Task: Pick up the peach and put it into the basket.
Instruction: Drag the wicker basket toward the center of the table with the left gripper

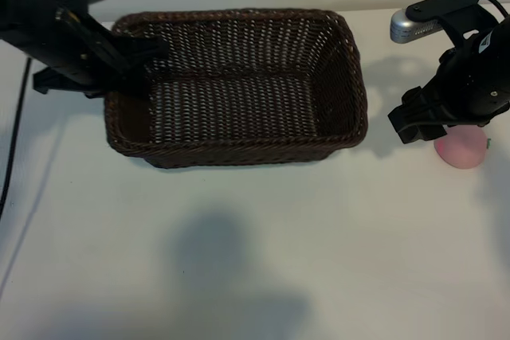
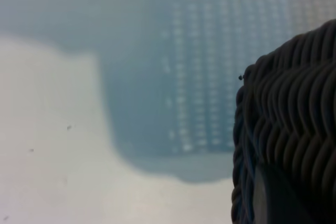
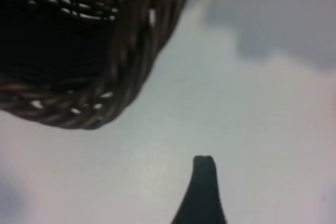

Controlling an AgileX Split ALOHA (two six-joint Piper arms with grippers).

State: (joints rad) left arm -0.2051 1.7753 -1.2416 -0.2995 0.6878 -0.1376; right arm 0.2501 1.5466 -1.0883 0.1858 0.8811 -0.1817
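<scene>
1. Our right gripper (image 1: 421, 121) hangs just above and beside the peach (image 1: 460, 149), on the side facing the basket; its jaws stand wide apart and hold nothing. In the right wrist view only one dark fingertip (image 3: 203, 167) shows over bare table, with no fruit between the fingers.
2. We find the peach resting on the white table (image 1: 255, 236), off the basket's right end and clear of it, partly hidden under the right arm.
3. We judge the wide opening is kept so the fingers can drop around the round fruit; the grasp is not yet made.
4. Our left gripper (image 1: 131, 69) sits at the left end of the basket (image 1: 239, 153), narrowly open, seemingly pinching the braided rim, probably to move the basket.
5. We see nothing inside the basket, so the whole placing step remains.
</scene>
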